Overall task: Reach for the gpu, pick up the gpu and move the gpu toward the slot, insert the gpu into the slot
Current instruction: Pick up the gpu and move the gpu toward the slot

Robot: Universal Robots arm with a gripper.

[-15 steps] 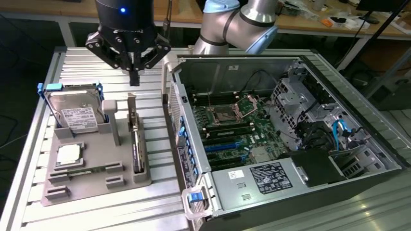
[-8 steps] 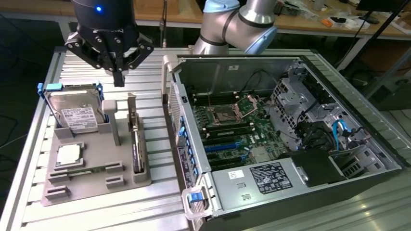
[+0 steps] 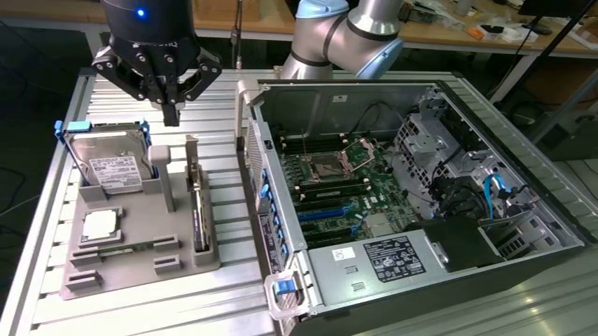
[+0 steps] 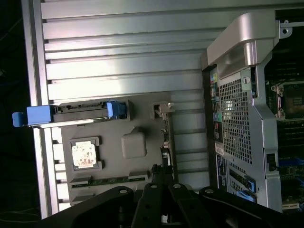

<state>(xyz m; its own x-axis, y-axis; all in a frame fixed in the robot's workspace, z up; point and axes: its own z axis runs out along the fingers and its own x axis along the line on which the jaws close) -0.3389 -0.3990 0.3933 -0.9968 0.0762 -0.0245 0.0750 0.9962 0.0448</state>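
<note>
Gripper [image 3: 171, 117] closed and empty above the grey tray [image 3: 140, 227].
Its fingers press together, touching nothing; below it, the gpu [image 3: 197, 210] stands on edge in the tray, beside the open computer case [image 3: 327, 105].

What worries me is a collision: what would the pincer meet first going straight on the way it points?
Probably the thin dark gpu card standing on edge in the grey holder tray; the shut pincer seems aligned with it, though depth is unclear.
</note>
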